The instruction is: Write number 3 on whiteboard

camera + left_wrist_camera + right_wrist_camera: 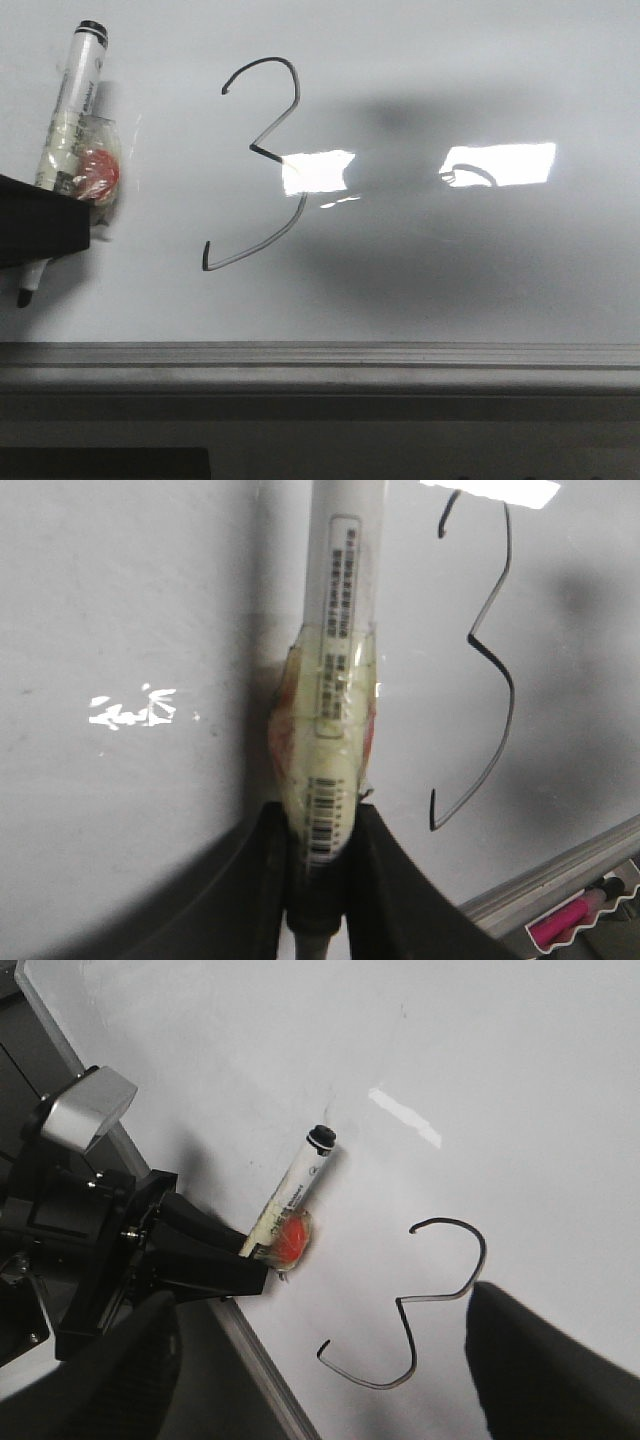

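Left pincer (318, 880) clamps taped plastic marker (335, 680); angular 3 (262, 165) on glossy whiteboard (500, 280).

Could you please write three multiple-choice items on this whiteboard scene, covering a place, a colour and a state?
1. Where is the thin black hand-drawn number 3 relative to the white barrelled marker in the front view?
A. Left
B. Right
C. Underneath

2. What colour is the marker's end cap?
A. Black
B. Green
C. Yellow

3. What is the left gripper doing?
A. Open, holding nothing
B. Shut on the marker
C. Gripping the frame of the glossy white whiteboard

Key: 1 B, the numeral sits right of the marker. 2 A, the cap looks black. 3 B, both fingers press the barrel.
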Tool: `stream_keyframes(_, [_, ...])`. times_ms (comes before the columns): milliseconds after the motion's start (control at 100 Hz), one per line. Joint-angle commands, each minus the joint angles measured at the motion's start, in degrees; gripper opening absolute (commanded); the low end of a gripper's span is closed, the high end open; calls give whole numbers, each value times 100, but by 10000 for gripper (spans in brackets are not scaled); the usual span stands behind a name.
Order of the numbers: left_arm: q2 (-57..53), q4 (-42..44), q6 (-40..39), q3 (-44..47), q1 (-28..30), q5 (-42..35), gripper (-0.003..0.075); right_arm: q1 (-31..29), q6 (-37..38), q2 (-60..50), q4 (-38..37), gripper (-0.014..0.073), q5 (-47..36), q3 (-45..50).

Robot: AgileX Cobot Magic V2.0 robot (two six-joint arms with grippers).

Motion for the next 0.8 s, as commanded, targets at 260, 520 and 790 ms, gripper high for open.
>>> stream_keyframes(260, [-38, -60, -57, -148, -27, -385, 50, -30, -46, -134, 37, 519, -328, -186])
stream_keyframes(520, [-38, -173, -57, -148, -27, -655, 398, -30, -46, -134, 37, 519, -306, -186])
stream_keyframes(790, [-526, -173, 48, -148, -27, -632, 333, -30, -46, -275, -25, 183, -229, -140])
